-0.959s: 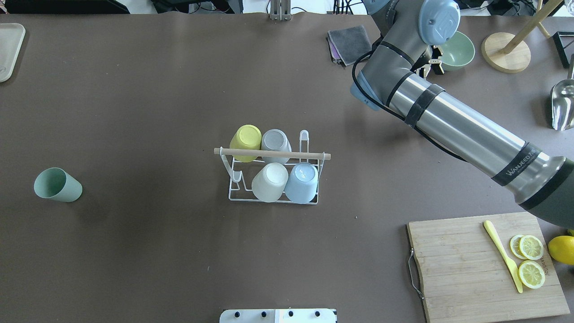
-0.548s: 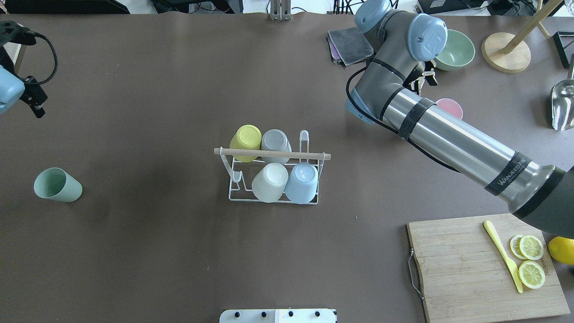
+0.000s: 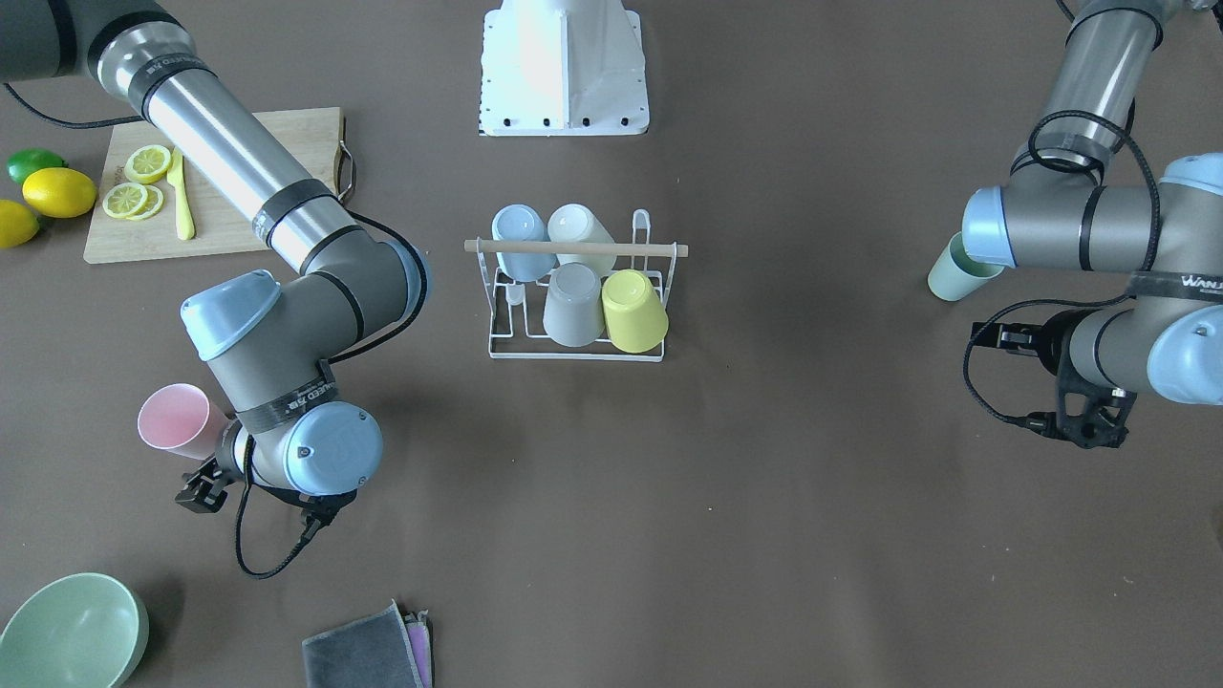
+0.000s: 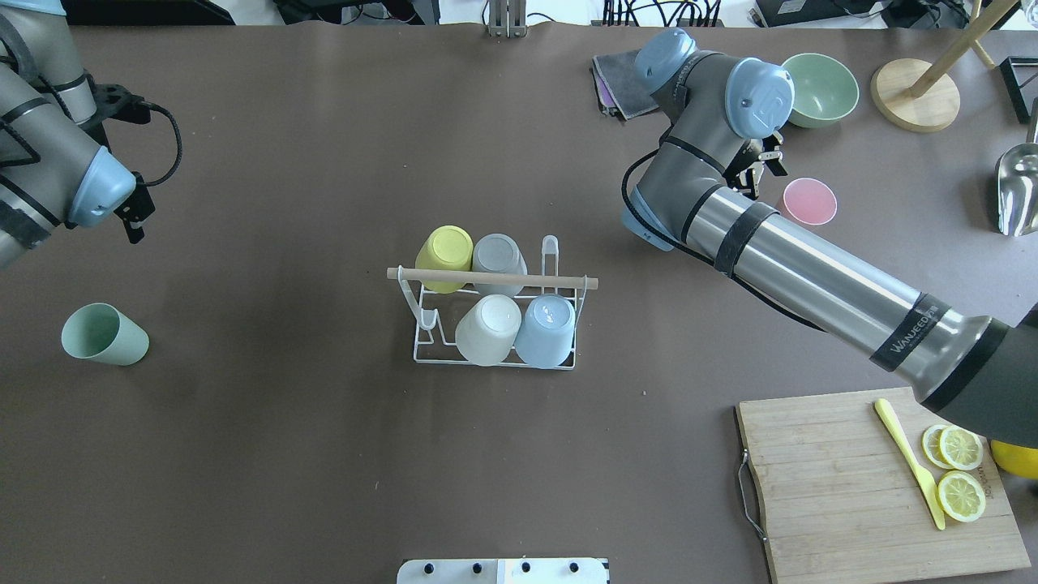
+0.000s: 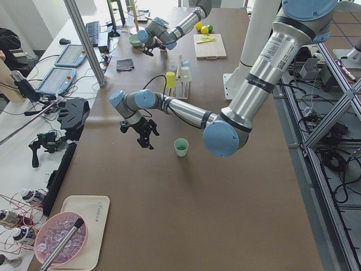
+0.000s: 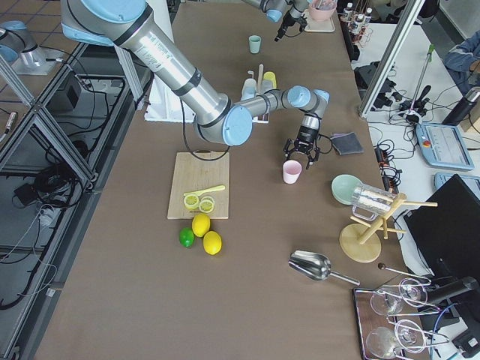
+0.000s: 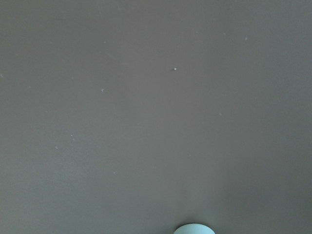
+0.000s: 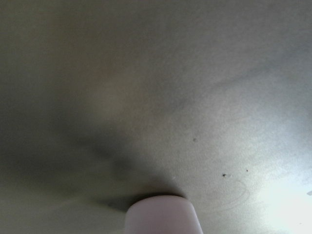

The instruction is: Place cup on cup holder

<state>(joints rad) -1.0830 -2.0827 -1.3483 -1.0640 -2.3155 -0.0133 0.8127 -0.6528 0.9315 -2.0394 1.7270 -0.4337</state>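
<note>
The cup holder (image 4: 422, 324), a white wire rack with a wooden rod handle (image 4: 492, 278), stands mid-table and holds several upturned cups: yellow, grey, white and blue. A pink cup (image 4: 808, 201) stands upright at the far right. My right gripper (image 4: 756, 172) is open and empty just beside it; the cup's base shows at the bottom of the right wrist view (image 8: 161, 214). A green cup (image 4: 104, 334) stands at the left. My left gripper (image 4: 134, 215) is open and empty, farther back than that cup, whose rim shows in the left wrist view (image 7: 194, 229).
A green bowl (image 4: 823, 88) and a grey cloth (image 4: 620, 81) lie behind the right gripper. A wooden cutting board (image 4: 843, 487) with lemon slices and a yellow knife is at the front right. A wooden stand base (image 4: 915, 96) and a metal scoop (image 4: 1018, 191) are at the far right.
My right arm has swung forward and slightly left, uncovering the pink cup. My left arm has come into view from the left edge and moved over the table.
</note>
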